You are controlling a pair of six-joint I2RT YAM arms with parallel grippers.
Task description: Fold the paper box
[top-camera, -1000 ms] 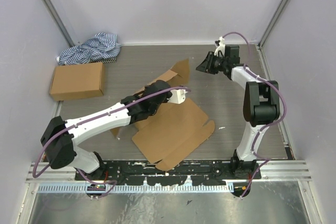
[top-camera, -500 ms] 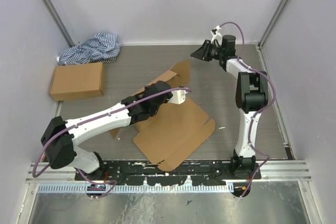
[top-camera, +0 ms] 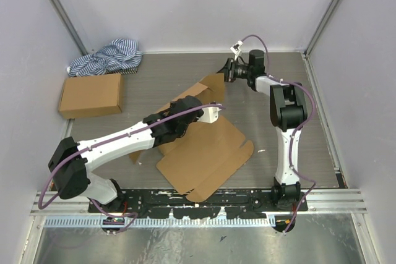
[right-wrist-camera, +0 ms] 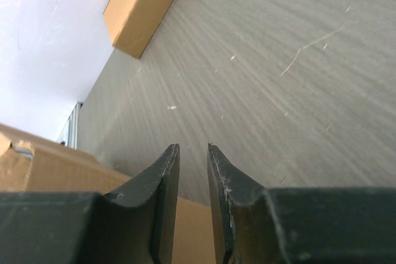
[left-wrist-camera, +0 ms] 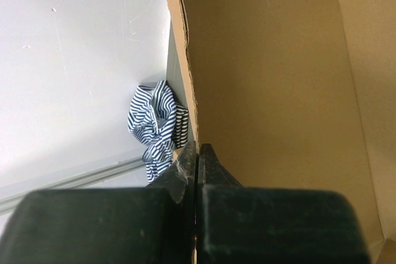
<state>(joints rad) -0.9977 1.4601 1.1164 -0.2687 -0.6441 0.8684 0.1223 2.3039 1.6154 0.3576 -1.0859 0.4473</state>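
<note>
- Currently L claw (left-wrist-camera: 197,153) is clenched on a thin upright edge of the paper box (top-camera: 204,153). The card wall runs up from its tips, and the inner panel spreads to its right in the wrist view.
- R claw (right-wrist-camera: 192,153) is released: jaws a little apart, nothing btwn them, bare table (top-camera: 167,72) seen thru the gap. Brown card lies under and to the left of the fingers.
- Around: striped cloth (top-camera: 105,58) lies beyond L claw's tips, to their left, by the wall. Ready-made brown box (top-camera: 91,94) is far ahead of R claw, well apart.
- Hidden: L claw's tips are covered by its own hand in the top view. Can't tell if R claw touches the card. Part of the blank sits under the L arm.
- Vs 1 s ago: R claw has swung left and is now just beside the raised flap (top-camera: 212,83). L arm and box are unchanged.
</note>
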